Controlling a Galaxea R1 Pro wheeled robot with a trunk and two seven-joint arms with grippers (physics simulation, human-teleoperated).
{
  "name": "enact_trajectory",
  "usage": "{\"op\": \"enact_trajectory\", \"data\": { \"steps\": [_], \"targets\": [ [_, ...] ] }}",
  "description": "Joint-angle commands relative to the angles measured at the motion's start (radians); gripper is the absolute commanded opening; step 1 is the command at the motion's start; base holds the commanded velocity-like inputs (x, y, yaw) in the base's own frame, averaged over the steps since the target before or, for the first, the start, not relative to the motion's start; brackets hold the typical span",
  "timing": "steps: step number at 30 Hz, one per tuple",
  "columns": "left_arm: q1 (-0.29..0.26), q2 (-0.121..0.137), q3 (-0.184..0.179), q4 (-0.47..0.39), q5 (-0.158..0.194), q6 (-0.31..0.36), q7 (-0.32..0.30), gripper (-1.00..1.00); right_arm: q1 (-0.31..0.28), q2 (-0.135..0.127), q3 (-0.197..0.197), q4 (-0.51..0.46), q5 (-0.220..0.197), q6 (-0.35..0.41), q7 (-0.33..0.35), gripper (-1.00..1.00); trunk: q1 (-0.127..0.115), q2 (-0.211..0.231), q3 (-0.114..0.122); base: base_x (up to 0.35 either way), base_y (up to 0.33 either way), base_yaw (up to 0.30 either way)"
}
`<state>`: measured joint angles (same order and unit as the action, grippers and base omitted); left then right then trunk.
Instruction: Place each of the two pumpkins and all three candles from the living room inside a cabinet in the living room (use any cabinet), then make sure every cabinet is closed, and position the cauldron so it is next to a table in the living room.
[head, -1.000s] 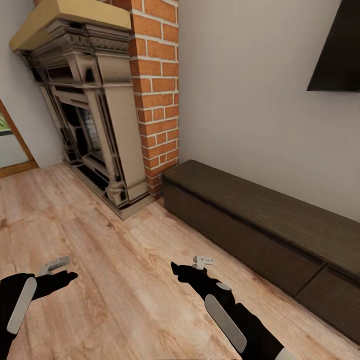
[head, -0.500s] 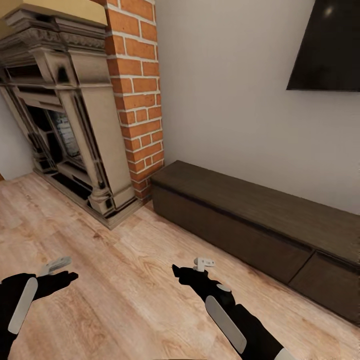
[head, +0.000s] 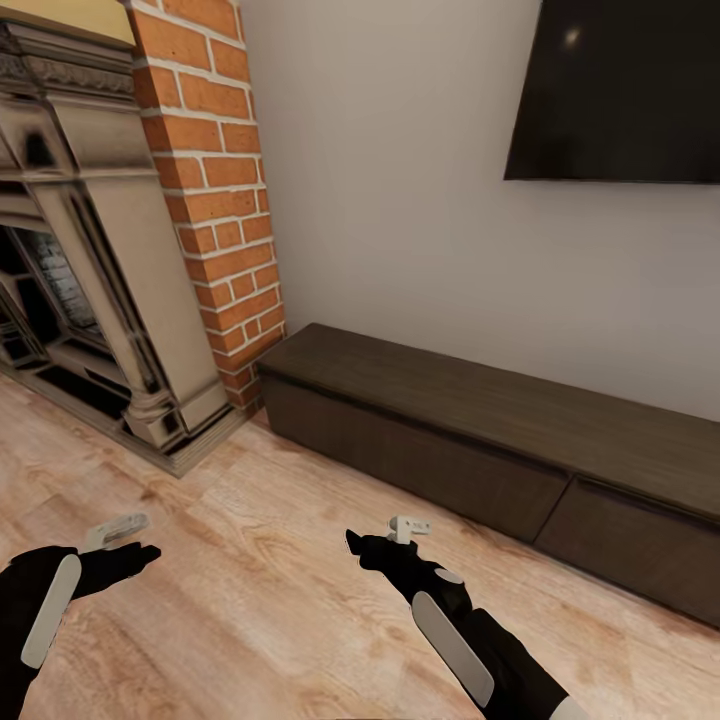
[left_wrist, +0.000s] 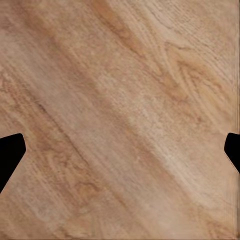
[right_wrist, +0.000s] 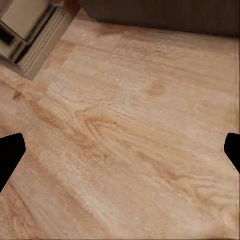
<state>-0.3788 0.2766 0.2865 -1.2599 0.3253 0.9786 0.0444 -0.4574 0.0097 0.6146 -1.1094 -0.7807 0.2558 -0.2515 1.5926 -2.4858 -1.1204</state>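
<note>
The long low dark-brown cabinet (head: 470, 440) stands against the white wall, its drawer fronts all shut; its lower front also shows in the right wrist view (right_wrist: 165, 15). My left gripper (head: 125, 545) hangs over the wood floor at the lower left, open and empty. My right gripper (head: 375, 540) hovers above the floor in front of the cabinet, open and empty as well. Both wrist views show fingertips (left_wrist: 10, 155) (right_wrist: 10, 155) wide apart over bare planks. Pumpkins, candles, cauldron and table are out of view.
A brick column (head: 215, 190) and an ornate fireplace (head: 90, 280) stand left of the cabinet; its base shows in the right wrist view (right_wrist: 30, 35). A black TV (head: 620, 90) hangs above the cabinet. Wood floor (head: 250, 600) stretches between me and the cabinet.
The whole view has swung right: fireplace and brick column slid left, more of the TV and cabinet came in. Both arms keep the same pose in the picture.
</note>
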Motion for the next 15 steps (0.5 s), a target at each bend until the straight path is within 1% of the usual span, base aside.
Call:
{"op": "enact_trajectory", "data": {
  "steps": [1,12,15],
  "targets": [
    [0.000,0.001,0.001,-0.001,0.008,0.005,0.005,1.00,-0.001,0.000,0.002,-0.001,-0.008,0.002,-0.008,1.00,0.000,0.000,0.000,0.000,0.000,-0.281],
    [0.000,0.001,0.000,-0.001,0.008,0.005,0.004,1.00,-0.001,0.000,0.002,0.000,-0.008,0.002,-0.009,1.00,0.000,0.000,0.004,-0.037,0.057,-0.281],
    [0.000,0.001,0.001,-0.001,0.008,0.005,0.005,1.00,-0.001,0.001,0.001,0.021,-0.009,0.001,-0.008,1.00,0.000,0.000,0.006,-0.056,0.140,-0.281]
  ]
}}
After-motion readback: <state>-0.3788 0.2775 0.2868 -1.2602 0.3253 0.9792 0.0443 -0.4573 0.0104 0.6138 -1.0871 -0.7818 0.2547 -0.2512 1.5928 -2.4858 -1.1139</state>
